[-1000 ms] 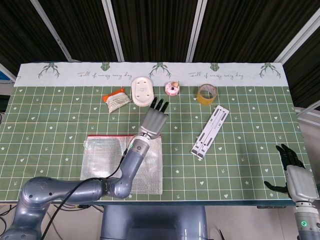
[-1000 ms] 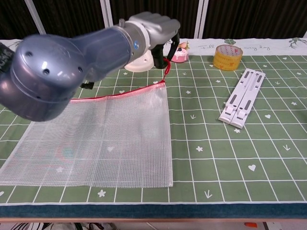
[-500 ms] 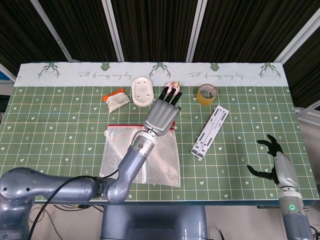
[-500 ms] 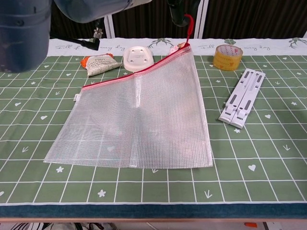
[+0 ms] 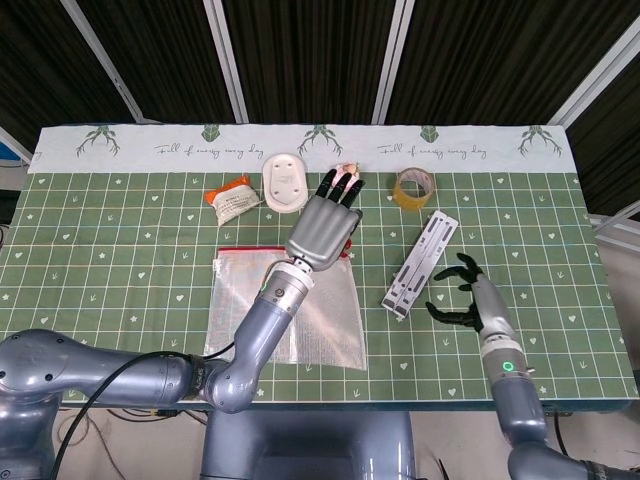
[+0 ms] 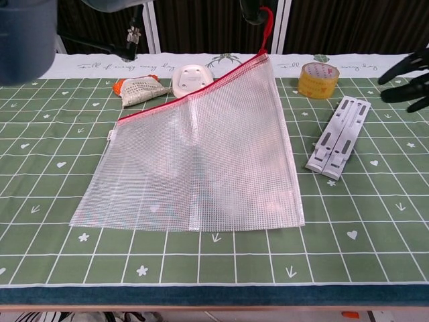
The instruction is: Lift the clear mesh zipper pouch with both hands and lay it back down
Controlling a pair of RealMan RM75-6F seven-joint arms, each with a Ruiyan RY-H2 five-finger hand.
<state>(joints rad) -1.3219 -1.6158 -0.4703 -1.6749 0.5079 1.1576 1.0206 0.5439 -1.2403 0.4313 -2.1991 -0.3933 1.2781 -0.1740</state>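
Observation:
The clear mesh zipper pouch (image 6: 201, 147) with a red zipper edge hangs tilted. Its top right corner is raised and its lower edge rests on the green mat. My left hand (image 5: 322, 225) holds that raised corner by the red zipper pull; the chest view shows only its dark fingertips (image 6: 249, 8) at the top edge. From the head view the left arm covers the middle of the pouch (image 5: 238, 300). My right hand (image 5: 466, 296) hovers with fingers spread, holding nothing, right of the pouch and beside the white stand; in the chest view the right hand (image 6: 407, 72) shows at the far right.
A white folding stand (image 5: 420, 263) lies between the pouch and my right hand. A yellow tape roll (image 5: 412, 187), a white oval dish (image 5: 283, 182), an orange-and-white packet (image 5: 232, 199) and a small pink item (image 5: 346, 171) sit along the back.
My left hand has lifted the pouch's zipper corner up and to the right, tilting the pouch. My right hand has moved in from the table's right edge toward the stand.

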